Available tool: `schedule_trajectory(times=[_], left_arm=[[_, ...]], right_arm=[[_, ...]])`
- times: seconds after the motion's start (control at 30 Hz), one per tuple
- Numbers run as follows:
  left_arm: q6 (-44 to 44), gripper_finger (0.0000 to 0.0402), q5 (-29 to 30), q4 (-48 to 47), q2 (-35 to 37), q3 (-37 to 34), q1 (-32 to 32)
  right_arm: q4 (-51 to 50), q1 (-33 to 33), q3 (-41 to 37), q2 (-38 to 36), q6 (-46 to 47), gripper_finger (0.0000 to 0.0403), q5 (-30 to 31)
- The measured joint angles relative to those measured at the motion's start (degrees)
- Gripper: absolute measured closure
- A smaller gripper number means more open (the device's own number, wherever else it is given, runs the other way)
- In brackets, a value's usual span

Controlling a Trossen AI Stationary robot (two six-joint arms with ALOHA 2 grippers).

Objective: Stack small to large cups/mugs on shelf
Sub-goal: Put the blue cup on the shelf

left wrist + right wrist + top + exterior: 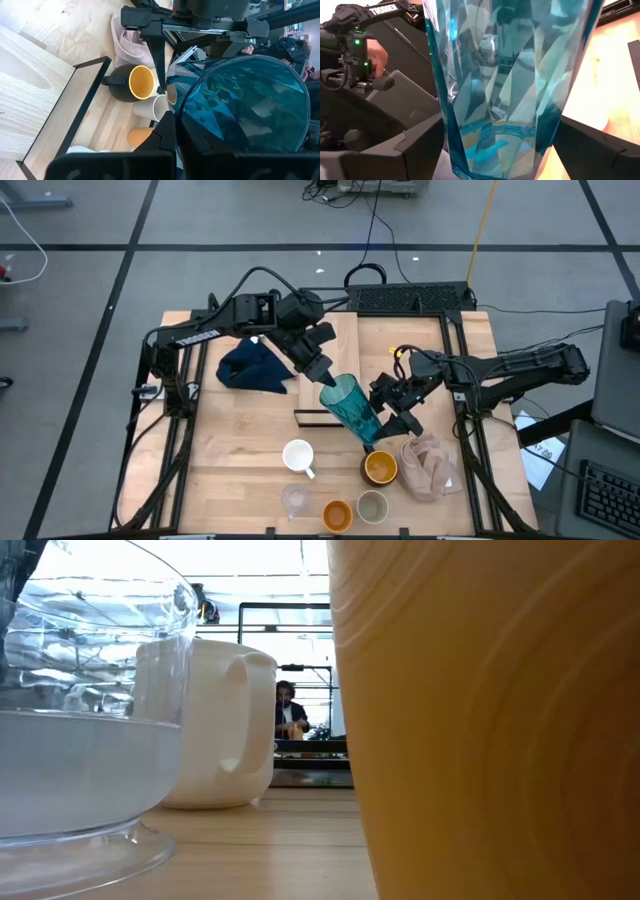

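Note:
The teal ribbed tumbler (350, 408) is tilted in the air over the near end of the shelf (335, 340), held between my two grippers. My left gripper (325, 378) is at its wide rim end and my right gripper (385, 418) is at its narrow base end. On the tabletop near the front stand the white mug (298, 455), the small clear glass (295, 500), the small orange cup (337, 513), the small grey-beige cup (372, 506) and the black mug with the yellow-orange inside (380, 467). My left gripper holds the tumbler at its rim end (333, 387), coming slanting down from the table's far left. In the left wrist view one finger (167, 137) lies against the tumbler's wall (200, 115); the other finger shows at the tumbler's mouth. The tumbler is clear of the shelf. My right gripper has the tumbler's lower wall near the base (495, 150) between its two fingers (415, 145), one on each side, lying across it. It comes from the table's right. The tumbler stands tilted in the hold, its rim end toward my left gripper.
The dark navy cloth (255, 367) lies left of the shelf. The pink-beige cloth (430, 465) lies right of the black mug. In the low view the glass (80, 740), white mug (215, 725) and orange cup (480, 720) stand close. A person (290, 710) is far behind the table.

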State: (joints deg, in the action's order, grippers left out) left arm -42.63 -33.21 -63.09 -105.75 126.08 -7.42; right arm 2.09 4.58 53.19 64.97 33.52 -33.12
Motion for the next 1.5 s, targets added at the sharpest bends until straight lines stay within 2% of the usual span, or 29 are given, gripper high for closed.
schedule_trajectory(times=[0.17, 1.0, 1.33, 1.5], left_arm=[[-0.11, 0.0398, 0.02, -0.02, 0.00, 0.00, 0.01], [-0.02, 0.0390, 0.45, -0.05, 0.00, 0.04, -0.48], [-0.17, 0.0292, -0.20, 0.24, 0.00, 0.11, -0.59], [0.00, 0.0260, -1.09, 0.20, 0.02, 0.11, -0.86]], right_arm=[[0.15, 0.00, 0.00, 0.00, 0.06, 0.0098, -0.16], [0.26, 0.00, 0.00, 0.00, -0.04, 0.0099, -0.11], [0.31, 0.00, 0.00, 0.00, -0.38, 0.0099, -0.53], [0.31, 0.00, 0.00, 0.00, -0.84, 0.0099, -1.40]])
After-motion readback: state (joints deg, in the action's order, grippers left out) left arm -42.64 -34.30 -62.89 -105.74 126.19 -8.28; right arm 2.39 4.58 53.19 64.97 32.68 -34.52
